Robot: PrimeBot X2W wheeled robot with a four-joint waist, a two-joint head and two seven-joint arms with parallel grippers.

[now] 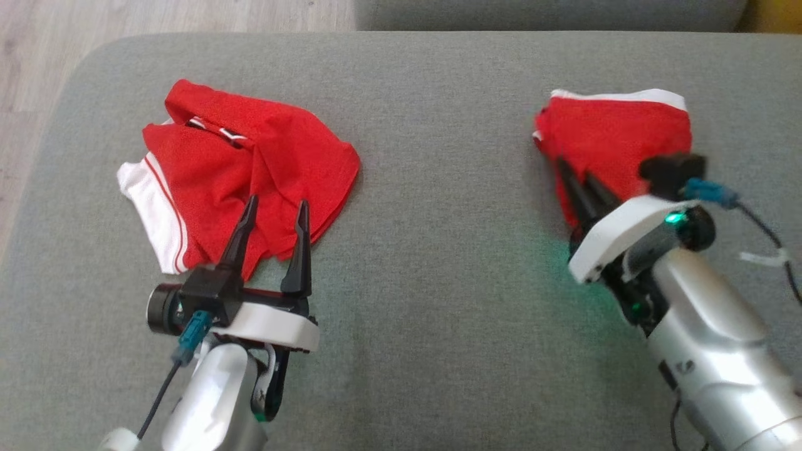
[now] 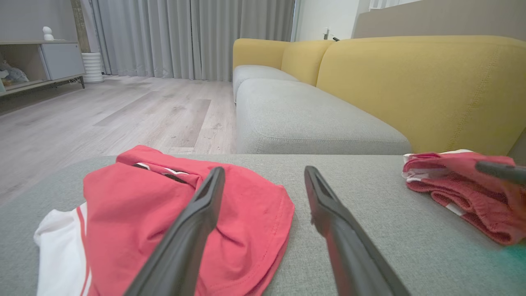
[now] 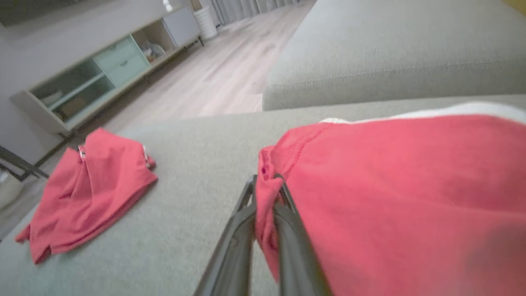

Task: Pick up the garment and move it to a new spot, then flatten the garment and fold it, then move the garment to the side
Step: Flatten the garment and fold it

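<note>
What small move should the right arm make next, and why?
Probably open the right gripper and withdraw: its jaws are shut on an edge of the folded red garment, which already seems to lie far right on the cushion, apart from the crumpled garment by the open left gripper.

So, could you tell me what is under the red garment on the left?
The grey cushion shows all around that red garment; whatever lies beneath its folds is hidden.

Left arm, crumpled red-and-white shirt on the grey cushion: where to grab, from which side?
Probably the rounded red hem of the crumpled red-and-white shirt, nearest the open left gripper. Come in low from the robot's side: the layered edge there sits thick on the grey cushion, so one finger could slide under.
</note>
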